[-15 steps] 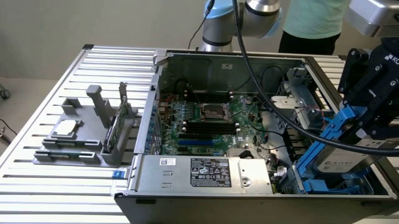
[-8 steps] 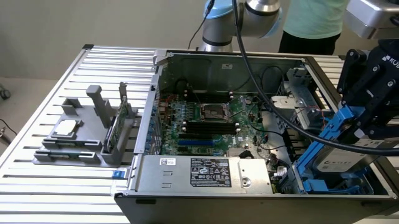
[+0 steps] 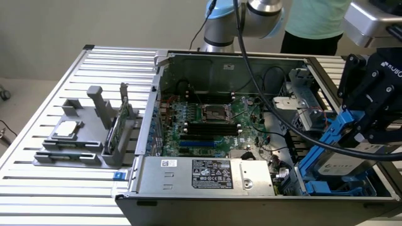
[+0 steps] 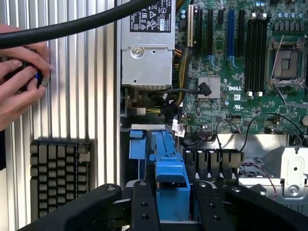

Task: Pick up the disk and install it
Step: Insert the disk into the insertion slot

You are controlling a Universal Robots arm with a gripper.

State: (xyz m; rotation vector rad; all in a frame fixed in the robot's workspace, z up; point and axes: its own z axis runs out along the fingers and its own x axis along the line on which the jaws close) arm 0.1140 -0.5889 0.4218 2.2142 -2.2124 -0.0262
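My black claw (image 3: pixel 372 134) is closed tight on the silver-grey metal disk (image 3: pixel 336 157) in its blue plastic frame. Step 1, the pick-up, is done. The disk hangs tilted just under the claw, its low end inside the open grey computer case (image 3: pixel 251 66), not yet seated.

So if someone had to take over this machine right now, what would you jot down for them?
Gripper: shut on the disk, clamped on its blue bracket.
Disk: tilted, with its lower end dipping into the computer case at the corner on the exterior view's right, beside the power supply.
Done: disk picked up and brought to the case.
Left: it is not yet seated in the case.
Note: a person's hands are on the table beside the case.
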